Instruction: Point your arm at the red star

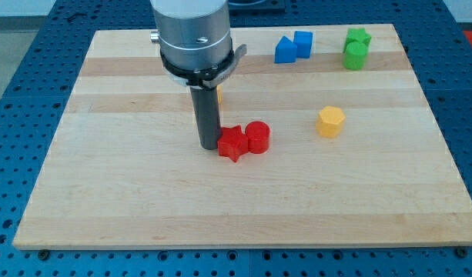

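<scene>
camera view: wooden board [143, 200] on a blue perforated table [20, 46]. my tip [208, 146] is down on the board near its middle, touching or just beside the view's left edge of the red star [232, 143]. no hand on this arm, only a plain rod. a red cylinder [258, 137] touches the star on the view's right. yellow hexagonal block [330, 121] further right. two blue blocks [293, 47] and two green blocks [356, 48] at the view's top right. something yellow [219, 95] shows behind the rod; shape unclear.
</scene>
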Controlling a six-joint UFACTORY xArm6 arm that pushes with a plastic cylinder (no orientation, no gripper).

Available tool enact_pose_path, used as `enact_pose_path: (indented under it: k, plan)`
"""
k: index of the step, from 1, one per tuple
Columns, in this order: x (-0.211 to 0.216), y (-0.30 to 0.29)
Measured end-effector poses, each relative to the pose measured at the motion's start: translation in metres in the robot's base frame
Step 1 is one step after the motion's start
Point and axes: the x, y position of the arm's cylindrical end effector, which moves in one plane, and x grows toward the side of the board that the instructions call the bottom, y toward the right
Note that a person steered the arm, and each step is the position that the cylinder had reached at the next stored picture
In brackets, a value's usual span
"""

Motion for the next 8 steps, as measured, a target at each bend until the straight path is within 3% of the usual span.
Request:
enact_pose_path:
  k: [2,4,5,7,8]
  plan:
    - [0.0,0.01]
    - [0.027,-0.043]
    - [0.032,-0.022]
    - [-0.006,0.001]
    - [-0.005,0.008]
